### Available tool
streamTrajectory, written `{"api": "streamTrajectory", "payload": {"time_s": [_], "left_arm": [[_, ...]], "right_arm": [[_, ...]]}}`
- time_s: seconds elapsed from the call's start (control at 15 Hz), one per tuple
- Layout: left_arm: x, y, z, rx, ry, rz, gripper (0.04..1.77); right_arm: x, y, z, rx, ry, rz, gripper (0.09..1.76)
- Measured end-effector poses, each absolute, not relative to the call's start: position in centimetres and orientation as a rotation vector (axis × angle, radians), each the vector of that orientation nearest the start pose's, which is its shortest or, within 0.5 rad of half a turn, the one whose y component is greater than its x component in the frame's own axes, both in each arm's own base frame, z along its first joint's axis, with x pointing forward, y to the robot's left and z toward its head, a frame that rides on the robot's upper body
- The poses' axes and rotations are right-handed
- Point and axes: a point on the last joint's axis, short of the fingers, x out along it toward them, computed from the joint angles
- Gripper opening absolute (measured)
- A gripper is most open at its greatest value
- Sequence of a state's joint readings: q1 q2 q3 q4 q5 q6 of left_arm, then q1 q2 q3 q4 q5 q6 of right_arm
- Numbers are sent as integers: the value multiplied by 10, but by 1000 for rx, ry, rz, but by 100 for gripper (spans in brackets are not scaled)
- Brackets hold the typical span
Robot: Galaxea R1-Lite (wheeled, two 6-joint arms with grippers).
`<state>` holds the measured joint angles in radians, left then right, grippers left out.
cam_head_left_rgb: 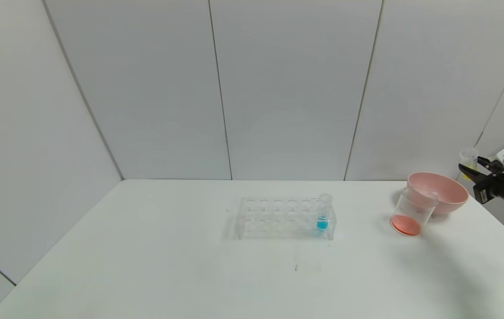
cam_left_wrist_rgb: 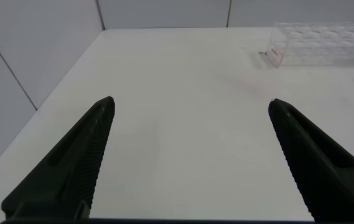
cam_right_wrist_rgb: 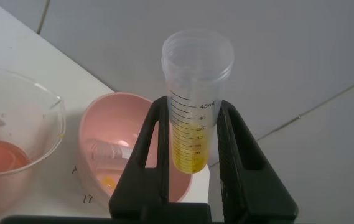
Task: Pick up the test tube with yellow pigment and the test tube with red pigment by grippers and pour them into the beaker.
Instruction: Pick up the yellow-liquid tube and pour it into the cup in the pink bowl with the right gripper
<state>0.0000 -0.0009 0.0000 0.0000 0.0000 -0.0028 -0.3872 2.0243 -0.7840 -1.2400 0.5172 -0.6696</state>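
My right gripper (cam_head_left_rgb: pixel 467 170) is at the far right, just right of the pink bowl and above the table edge. It is shut on the test tube with yellow pigment (cam_right_wrist_rgb: pixel 196 112), held upright with yellow liquid in its bottom; the tube also shows in the head view (cam_head_left_rgb: pixel 468 157). The beaker (cam_head_left_rgb: pixel 411 215) stands in front of the pink bowl, with orange-red liquid in its bottom (cam_right_wrist_rgb: pixel 2 155). A clear tube (cam_right_wrist_rgb: pixel 105 151) lies inside the bowl; no tube holding red liquid shows. My left gripper (cam_left_wrist_rgb: pixel 190 101) is open and empty over bare table, out of the head view.
The pink bowl (cam_head_left_rgb: pixel 444 197) stands at the table's right rear, just behind the beaker. A clear tube rack (cam_head_left_rgb: pixel 278 217) in the table's middle holds one blue-liquid tube (cam_head_left_rgb: pixel 323 212) at its right end. Grey wall panels close the back and left sides.
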Motion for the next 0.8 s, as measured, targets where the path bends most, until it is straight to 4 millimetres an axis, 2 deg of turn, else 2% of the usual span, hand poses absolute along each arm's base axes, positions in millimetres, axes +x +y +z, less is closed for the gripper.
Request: {"api": "streamTrajectory", "payload": {"time_s": [0.33,0.8], "left_arm": [[-23,0,75,-3,-1,0,176],[-23,0,75,-3,-1,0,176]], "right_arm": [[339,-126,122,-922,-85,208,52],[341,-122,124,-1200,-157,233,52]]}}
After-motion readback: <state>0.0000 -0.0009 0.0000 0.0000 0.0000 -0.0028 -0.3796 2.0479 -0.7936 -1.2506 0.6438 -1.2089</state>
